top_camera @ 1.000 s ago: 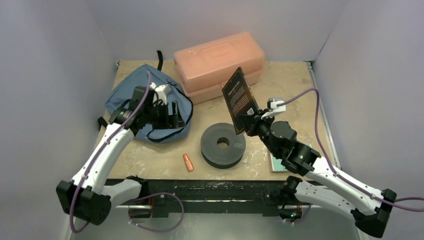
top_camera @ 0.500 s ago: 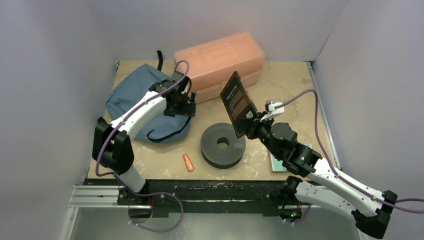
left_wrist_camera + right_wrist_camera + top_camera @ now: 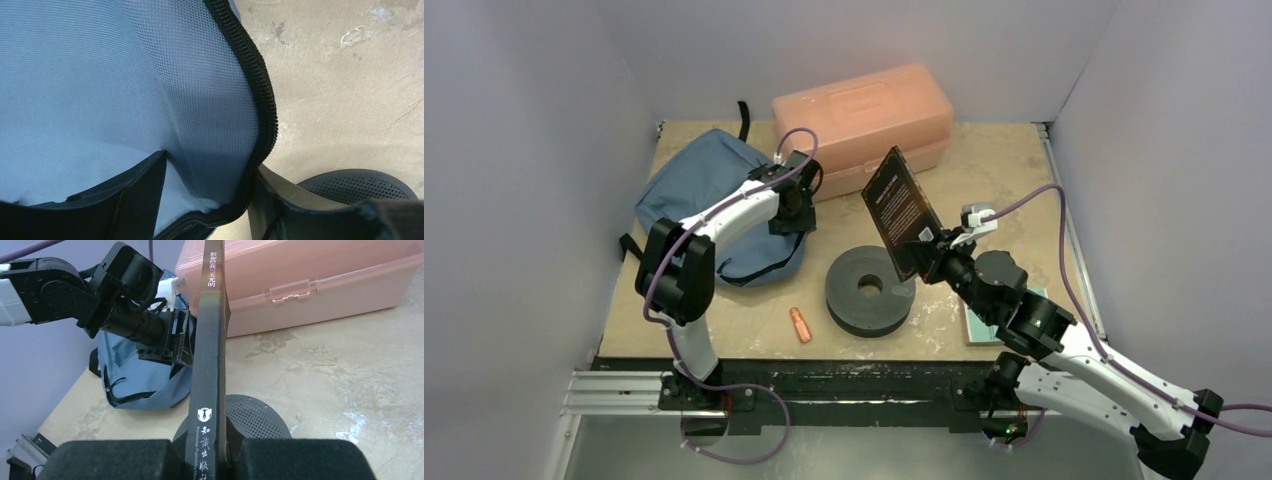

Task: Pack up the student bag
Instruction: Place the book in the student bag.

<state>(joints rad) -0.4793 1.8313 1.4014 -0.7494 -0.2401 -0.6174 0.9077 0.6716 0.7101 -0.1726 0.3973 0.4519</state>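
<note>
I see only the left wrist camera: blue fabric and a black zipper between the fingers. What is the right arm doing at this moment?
Observer: The right gripper is shut on a black book and holds it lifted off the table.
Operator: Where is this book relative to the bag?
Observer: It is off to the right of the student bag, by the dark round disc, not over the bag.
Operator: Is something else lying loose?
Observer: Yes, a small orange object lies near the front edge, left of the disc.
</note>
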